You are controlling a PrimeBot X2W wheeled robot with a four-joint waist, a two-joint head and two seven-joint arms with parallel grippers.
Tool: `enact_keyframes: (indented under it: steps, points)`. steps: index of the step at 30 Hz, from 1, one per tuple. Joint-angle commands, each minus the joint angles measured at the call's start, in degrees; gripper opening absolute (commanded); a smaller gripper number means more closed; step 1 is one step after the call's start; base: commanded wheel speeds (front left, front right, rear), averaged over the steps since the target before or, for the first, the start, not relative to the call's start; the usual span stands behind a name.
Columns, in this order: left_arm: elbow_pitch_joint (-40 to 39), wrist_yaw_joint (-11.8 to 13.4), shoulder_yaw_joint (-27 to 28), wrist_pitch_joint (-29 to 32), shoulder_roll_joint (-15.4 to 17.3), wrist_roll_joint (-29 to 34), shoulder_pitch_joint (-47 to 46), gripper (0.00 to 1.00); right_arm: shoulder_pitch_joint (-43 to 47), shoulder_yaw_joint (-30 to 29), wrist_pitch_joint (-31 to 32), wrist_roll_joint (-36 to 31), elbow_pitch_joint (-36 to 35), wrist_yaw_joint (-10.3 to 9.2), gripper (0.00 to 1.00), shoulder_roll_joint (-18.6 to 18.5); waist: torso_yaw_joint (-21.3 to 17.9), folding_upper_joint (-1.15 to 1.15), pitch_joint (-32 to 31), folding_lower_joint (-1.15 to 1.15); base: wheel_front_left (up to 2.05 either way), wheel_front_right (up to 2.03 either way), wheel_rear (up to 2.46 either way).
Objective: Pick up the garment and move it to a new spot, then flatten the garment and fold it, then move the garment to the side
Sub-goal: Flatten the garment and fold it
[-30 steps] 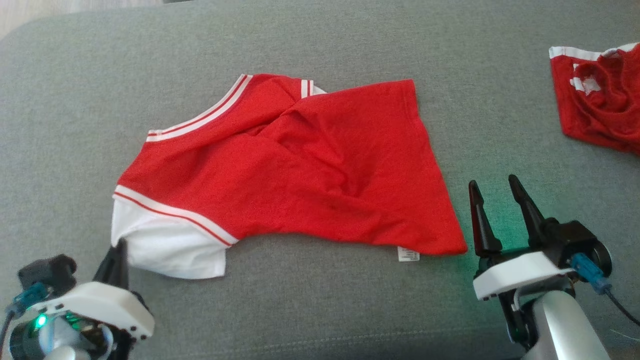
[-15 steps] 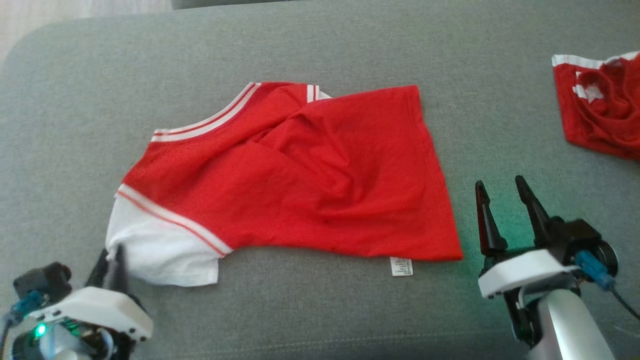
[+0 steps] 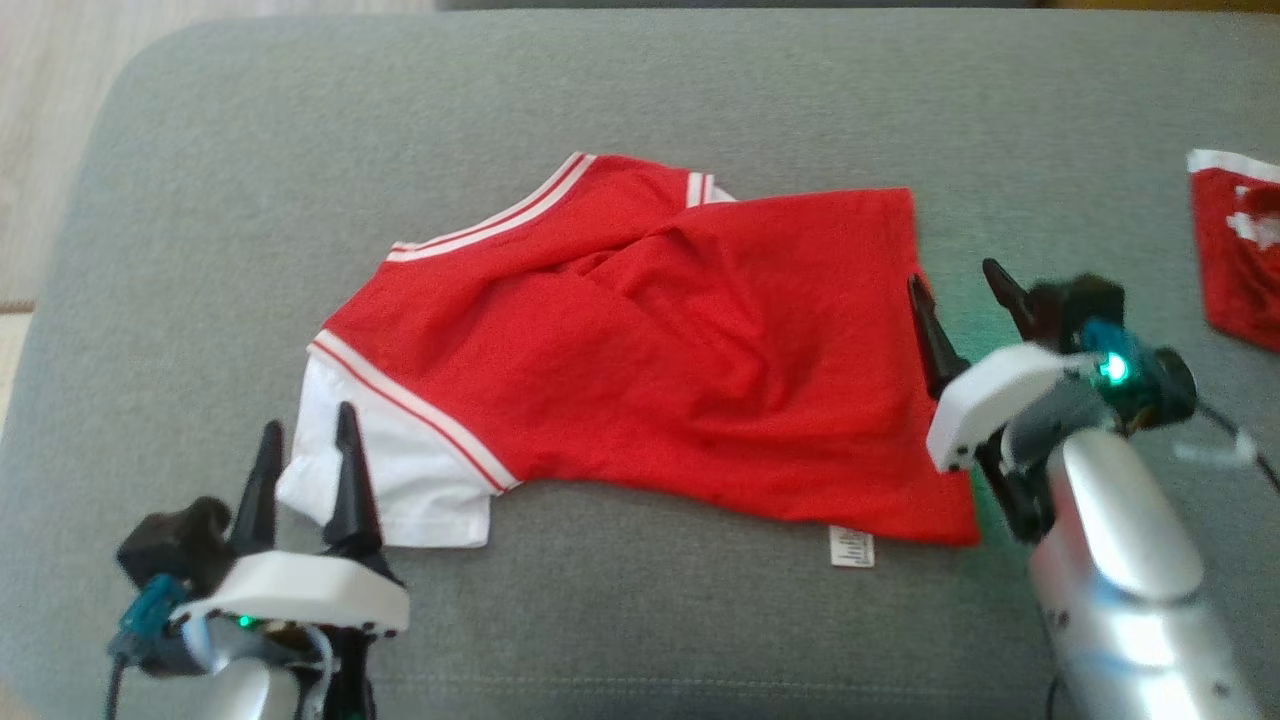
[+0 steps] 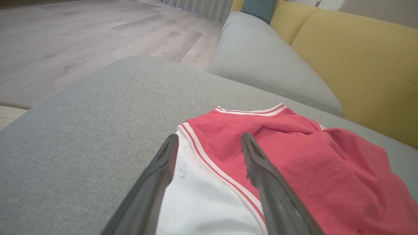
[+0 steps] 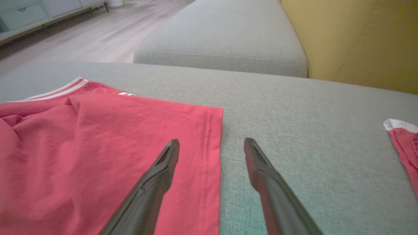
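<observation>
Change since earlier: left gripper (image 3: 308,420), a second ago pinched shut at the white sleeve (image 3: 400,480), now stands spread with the sleeve let go; right gripper (image 3: 951,273) has gone from beside the lower hem corner to the right edge of the shirt (image 3: 650,350); the camera itself has also shifted.
Shirt: red with white striped trim, lying rumpled mid-cushion; small tag (image 3: 851,547) pokes out at the lower hem.
Left gripper: fingers wide apart over the sleeve's outer end, grasping nothing.
Right gripper: fingers wide apart, straddling the side hem, one over red cloth, one over cushion; grasping nothing.
Count: two red garments, the second garment (image 3: 1235,250) well apart at far right; two grippers.
Surface: grey fabric couch cushion (image 3: 640,80).
Room: neighbouring grey cushion (image 4: 271,62), yellow backrest (image 4: 359,65), pale wood floor (image 4: 65,32).
</observation>
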Motion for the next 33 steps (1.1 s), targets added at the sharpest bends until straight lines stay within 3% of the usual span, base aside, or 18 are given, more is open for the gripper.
enact_keyframes:
  steps: [1, 8, 18, 19, 20, 21, 22, 27, 33]
  points:
    - [-1.76, -0.13, 1.73, -0.52, 0.38, 0.76, -2.43, 1.00, -2.22, 1.24, 0.25, -0.02, -1.27, -0.05, 1.00, -0.58, 0.68, 0.00, 0.50, 0.00, 0.00, 0.00, 0.00]
    - [-1.64, -1.06, -0.36, -1.41, -1.30, 2.00, -4.04, 1.00, -11.28, 0.75, 6.15, 2.06, 11.65, -0.05, 1.00, -4.02, 4.86, 0.00, 3.23, 0.00, 0.00, 0.00, 0.00]
    - [-0.85, -1.65, -0.24, -1.94, -1.84, 2.32, -4.61, 1.00, -16.23, 6.37, 10.86, 8.73, 21.34, -0.05, 1.00, -5.90, 7.25, 0.00, 4.36, 0.00, 0.00, 0.00, 0.00]
    - [-0.89, -1.71, -0.20, -1.97, -1.85, 2.37, -4.65, 1.00, -16.56, 7.27, 11.41, 9.79, 21.83, -0.05, 0.84, -5.96, 7.35, 0.00, 4.43, 0.00, 0.00, 0.00, 0.00]
    - [-0.95, -1.75, -0.15, -2.01, -1.86, 2.45, -4.71, 1.00, -16.85, 8.16, 11.77, 10.83, 22.17, -0.05, 0.52, -6.07, 7.44, 0.00, 4.51, 0.00, 0.00, 0.00, 0.00]
    - [-1.03, -1.78, -0.11, -2.04, -1.89, 2.55, -4.78, 1.00, -17.12, 8.97, 11.90, 11.76, 22.42, -0.05, 0.31, -6.29, 7.53, 0.00, 4.58, 0.00, 0.00, 0.00, 0.00]
    - [-1.13, -1.79, -0.08, -2.08, -1.92, 2.69, -4.87, 1.00, -17.37, 9.68, 11.86, 12.57, 22.62, -0.05, 0.00, -6.58, 7.63, 0.00, 4.65, 0.00, 0.00, 0.00, 0.00]
    - [-1.99, -1.78, 0.33, -2.21, -2.11, 3.46, -5.31, 1.00, -19.52, 11.68, 8.25, 14.24, 22.90, -0.05, 0.00, -9.17, 8.16, 0.00, 5.30, 0.00, 0.00, 0.00, 0.00]
    - [-3.26, -2.16, 0.65, -2.29, -2.42, 4.28, -5.85, 1.00, -24.84, 9.90, 2.46, 12.21, 25.03, -0.05, 0.00, -13.22, 9.03, 0.00, 6.60, 0.00, 0.00, 0.00, 0.00]
